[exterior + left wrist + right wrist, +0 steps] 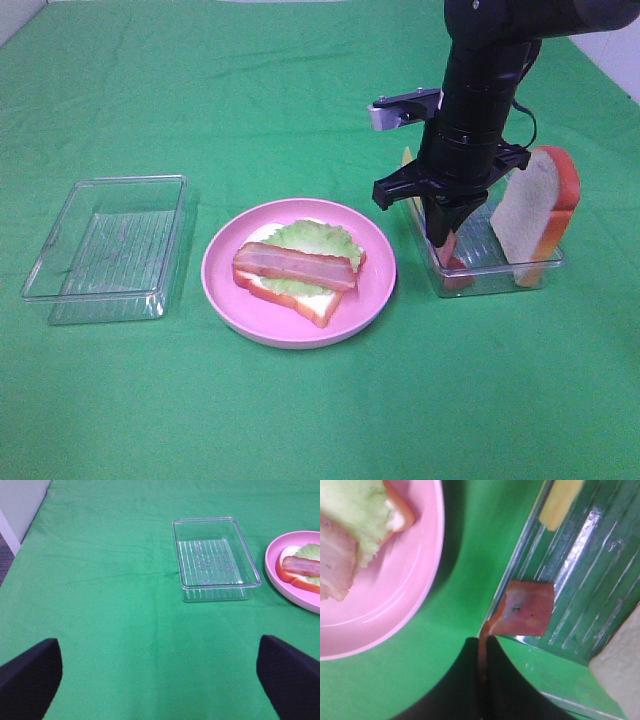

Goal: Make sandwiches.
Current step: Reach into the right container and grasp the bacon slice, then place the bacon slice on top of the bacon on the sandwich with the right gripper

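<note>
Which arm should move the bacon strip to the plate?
Right. The right tool is shut on a bacon strip in the tray beside the plate; the left tool is open and empty.

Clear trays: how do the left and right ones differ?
The left tray is empty; the right tray holds a bread slice and a bacon strip. Nothing touches the left tray; the right pincer is shut on the bacon strip in the right tray. Both are clear, ribbed and rectangular.
</note>
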You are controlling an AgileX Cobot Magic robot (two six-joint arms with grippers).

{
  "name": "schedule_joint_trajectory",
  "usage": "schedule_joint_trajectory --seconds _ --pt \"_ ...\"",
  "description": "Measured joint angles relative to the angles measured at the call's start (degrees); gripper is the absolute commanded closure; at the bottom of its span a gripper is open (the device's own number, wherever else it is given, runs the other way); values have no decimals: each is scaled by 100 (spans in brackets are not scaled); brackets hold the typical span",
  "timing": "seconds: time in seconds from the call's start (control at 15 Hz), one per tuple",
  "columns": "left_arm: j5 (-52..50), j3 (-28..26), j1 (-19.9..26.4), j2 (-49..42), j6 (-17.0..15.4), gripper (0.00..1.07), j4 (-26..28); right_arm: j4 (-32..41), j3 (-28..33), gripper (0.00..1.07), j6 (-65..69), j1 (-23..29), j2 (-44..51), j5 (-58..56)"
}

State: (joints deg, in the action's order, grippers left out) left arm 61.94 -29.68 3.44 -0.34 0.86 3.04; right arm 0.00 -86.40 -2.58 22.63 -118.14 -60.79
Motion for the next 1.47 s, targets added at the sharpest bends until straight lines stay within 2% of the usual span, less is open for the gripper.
schedule_joint_trajectory --seconds 0.2,0.4,0.6,1.0,1.13,1.47 --pt "0 0 0 0 0 6 0 -120 -109 107 0 0 63 -206" --pt "0 0 0 0 0 6 0 -143 -745 107 0 0 401 -785" --pt "0 0 0 0 0 6 0 -86 -1238 107 0 0 802 -859" --pt "0 0 0 0 0 6 0 1129 -1261 107 -34 57 1146 -877" --pt "0 0 0 0 0 6 0 1203 -1261 107 -109 286 1146 -877" --pt "0 0 0 0 0 6 0 1369 -1266 107 -286 1507 659 -613"
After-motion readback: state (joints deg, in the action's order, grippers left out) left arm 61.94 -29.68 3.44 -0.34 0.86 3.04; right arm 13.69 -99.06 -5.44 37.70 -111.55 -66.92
